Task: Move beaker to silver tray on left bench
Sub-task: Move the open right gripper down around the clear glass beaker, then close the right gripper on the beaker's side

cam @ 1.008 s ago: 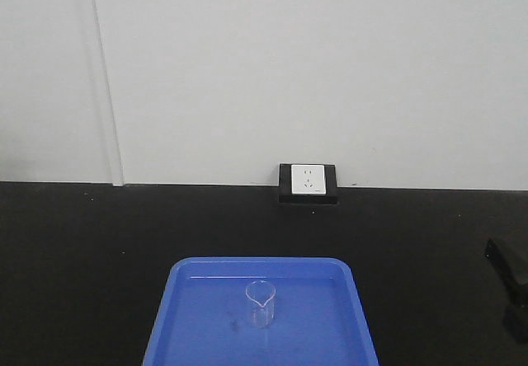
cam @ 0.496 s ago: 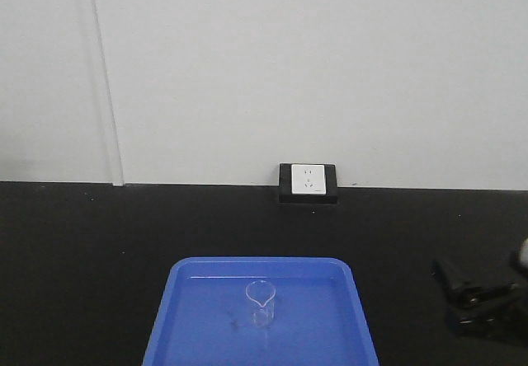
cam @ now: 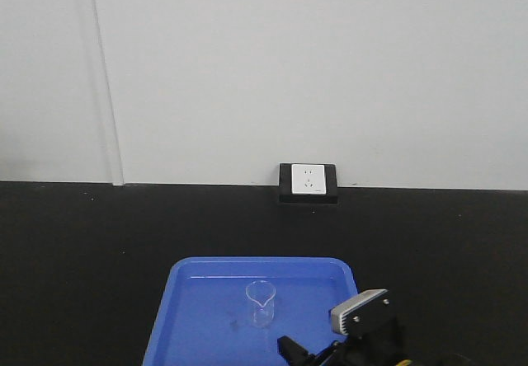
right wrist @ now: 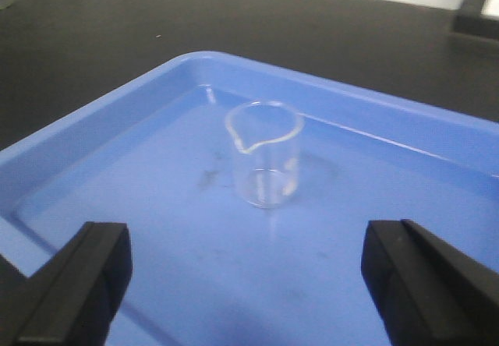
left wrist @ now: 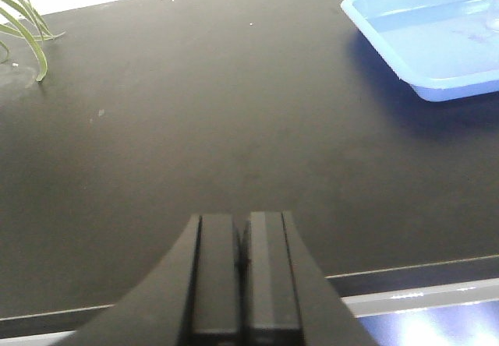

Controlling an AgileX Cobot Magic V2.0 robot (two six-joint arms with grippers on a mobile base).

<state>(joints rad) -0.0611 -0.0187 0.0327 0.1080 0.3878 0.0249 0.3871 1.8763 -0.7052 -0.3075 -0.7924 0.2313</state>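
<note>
Black benchtop runs under a white wall with a socket. Ahead of your right gripper, its fingers spread wide, the beaker stands upright in the blue tray. Your left gripper is pressed together, with the tray ahead to its right.

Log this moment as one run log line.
stage: pre-grasp | right tool: open, facing beaker | beaker: upright in blue tray | left tool: shut, over black bench

Blue tray on black bench, white wall socket behind, green leaves at the bench's edge.
</note>
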